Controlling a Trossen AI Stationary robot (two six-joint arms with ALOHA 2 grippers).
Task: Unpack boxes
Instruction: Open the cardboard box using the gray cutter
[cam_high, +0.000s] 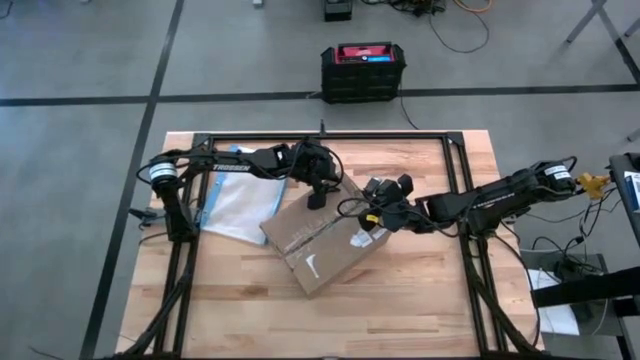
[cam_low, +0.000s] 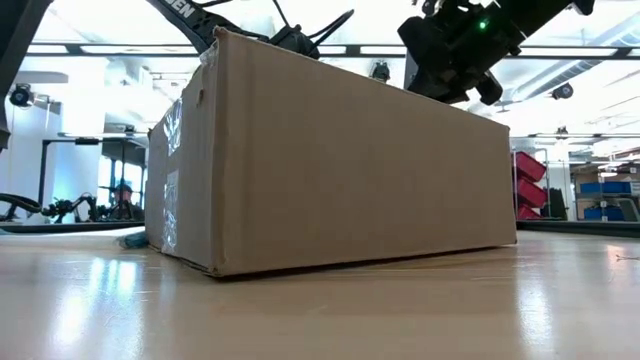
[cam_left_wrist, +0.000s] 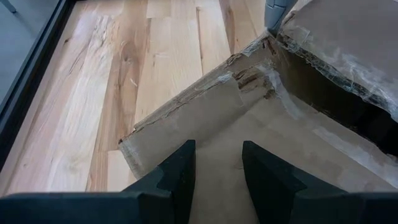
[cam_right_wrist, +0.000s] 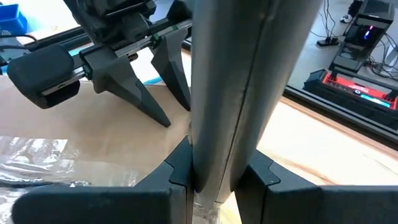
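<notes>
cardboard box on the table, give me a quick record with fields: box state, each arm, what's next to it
box: plain brown corrugated cardboard box with clear tape strips, lying askew on the wooden table
flaps: torn edge with loose tape in the left wrist view; closed or open, cannot tell
left gripper: jaws closed on the box's far corner
right gripper: jaws clamped on a grey flat tool held over the box top
beside box: clear blue-edged plastic bag, on the box's left
off table: black crate with red top on the floor

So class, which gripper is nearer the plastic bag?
Left. The left gripper grips the box edge beside the bag; the right gripper is farther along the box.
</notes>
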